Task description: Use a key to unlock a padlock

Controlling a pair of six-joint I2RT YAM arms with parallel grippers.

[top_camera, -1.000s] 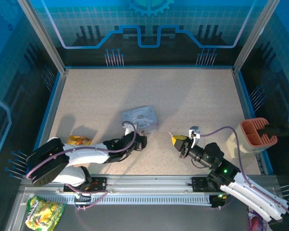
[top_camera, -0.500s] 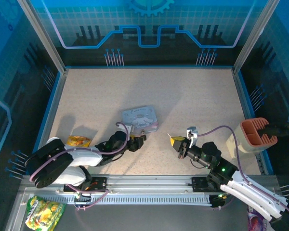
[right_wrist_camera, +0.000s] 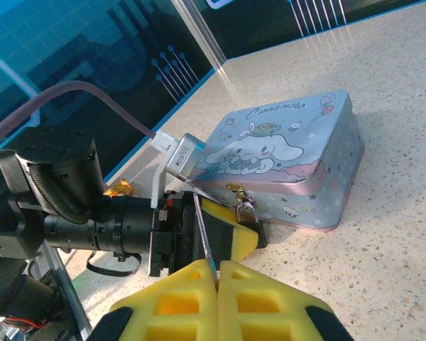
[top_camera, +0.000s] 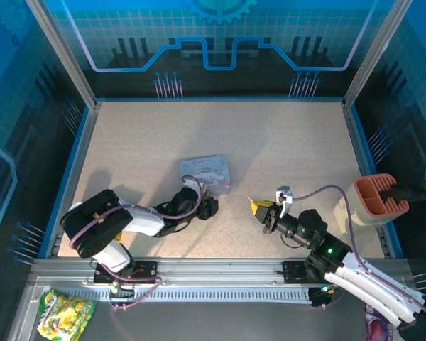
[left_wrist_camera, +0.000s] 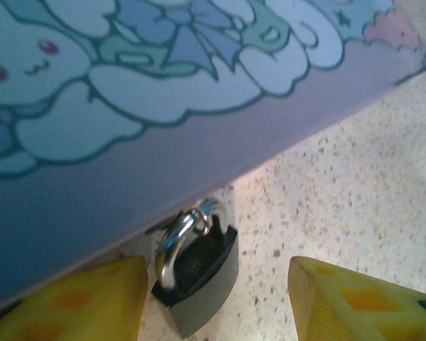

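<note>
Speckled beige tabletop (left_wrist_camera: 355, 192) carries the small dark-bodied padlock (left_wrist_camera: 196, 277) with a silvery metal shackle. The padlock lies just beside the side wall of the pale blue-grey rectangular tin (left_wrist_camera: 163, 128) printed with a cartoon picture, shackle end toward that wall. The left gripper (left_wrist_camera: 218, 295) stands open, with one yellow finger on each side of the padlock body. The right gripper (right_wrist_camera: 216, 268), well apart to the right, is clamped on the thin grey metal key (right_wrist_camera: 204, 238), whose blade projects beyond the fingertips toward the tin.
</note>
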